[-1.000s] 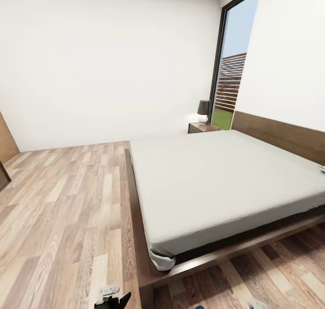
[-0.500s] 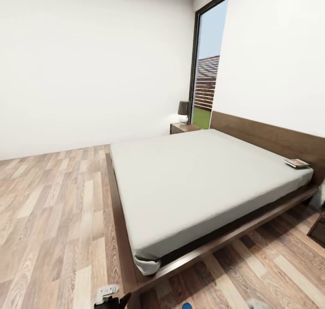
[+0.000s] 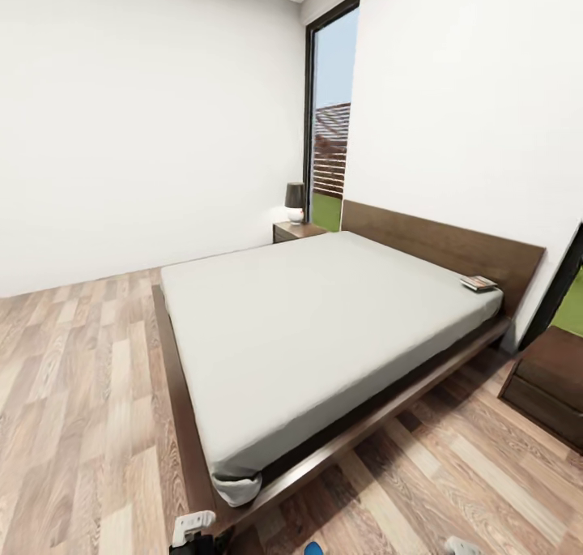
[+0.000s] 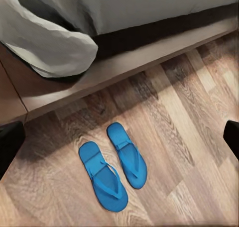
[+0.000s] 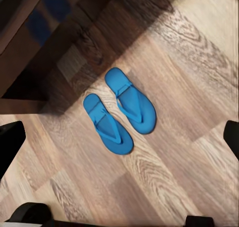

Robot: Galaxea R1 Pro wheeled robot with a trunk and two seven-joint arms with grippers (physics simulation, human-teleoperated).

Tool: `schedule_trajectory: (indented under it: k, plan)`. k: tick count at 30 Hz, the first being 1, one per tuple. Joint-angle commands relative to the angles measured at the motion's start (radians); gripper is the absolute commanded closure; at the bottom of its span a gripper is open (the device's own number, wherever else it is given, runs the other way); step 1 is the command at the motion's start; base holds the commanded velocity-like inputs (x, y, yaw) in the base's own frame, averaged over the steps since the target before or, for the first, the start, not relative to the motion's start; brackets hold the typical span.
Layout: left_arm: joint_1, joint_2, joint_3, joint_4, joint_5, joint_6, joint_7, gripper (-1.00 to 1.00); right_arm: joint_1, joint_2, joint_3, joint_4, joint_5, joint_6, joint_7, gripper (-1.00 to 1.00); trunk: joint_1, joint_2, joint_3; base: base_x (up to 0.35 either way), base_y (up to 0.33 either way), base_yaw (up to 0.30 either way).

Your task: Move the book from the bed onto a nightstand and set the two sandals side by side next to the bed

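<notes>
The book [image 3: 478, 282] lies on the bed [image 3: 324, 320], at the mattress corner by the headboard on the right. One nightstand [image 3: 295, 231] stands at the far side of the bed, another nightstand [image 3: 551, 377] at the near right. Two blue sandals [image 4: 102, 176] [image 4: 127, 155] lie side by side on the wood floor, close to the bed frame; they are the same sandals [image 5: 107, 123] [image 5: 130, 100] in the right wrist view. My left gripper [image 4: 122, 137] hangs open above them, and my right gripper [image 5: 121, 140] is open above them too, both holding nothing.
A lamp [image 3: 295, 201] sits on the far nightstand beside a tall window [image 3: 328, 125]. A mattress corner [image 4: 50, 43] droops over the bed frame near the sandals. Wood floor [image 3: 73, 393] stretches along the bed's left side.
The head view has swung to the right, so the whole picture shifted left. The book and the near nightstand have come into view. Nothing in the room has visibly moved.
</notes>
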Motion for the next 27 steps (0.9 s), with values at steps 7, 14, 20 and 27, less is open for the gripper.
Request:
schedule_trajectory:
  k: [7,14,20,27]
  plan:
    - [-0.001,0.000,0.002,0.001,0.000,-0.003,-0.004,-1.00,-0.001,0.000,-0.007,0.001,0.001,0.000,0.004,-1.00,-0.027,0.049,0.021,0.000,0.000,-0.280]
    - [-0.001,0.000,0.002,0.001,0.000,-0.003,-0.003,-1.00,-0.001,0.000,-0.008,0.001,0.001,0.000,0.004,-1.00,-0.054,0.098,0.043,0.000,0.000,-0.280]
    - [-0.001,0.000,0.002,0.001,0.000,-0.003,-0.004,-1.00,-0.001,0.000,-0.007,0.001,0.001,0.000,0.004,-1.00,-0.077,0.140,0.062,0.000,0.000,-0.280]
    - [-0.001,0.000,0.002,0.001,0.000,-0.003,-0.004,-1.00,-0.001,0.000,-0.007,0.002,0.001,0.000,0.004,-1.00,-0.096,0.175,0.077,0.000,0.000,-0.280]
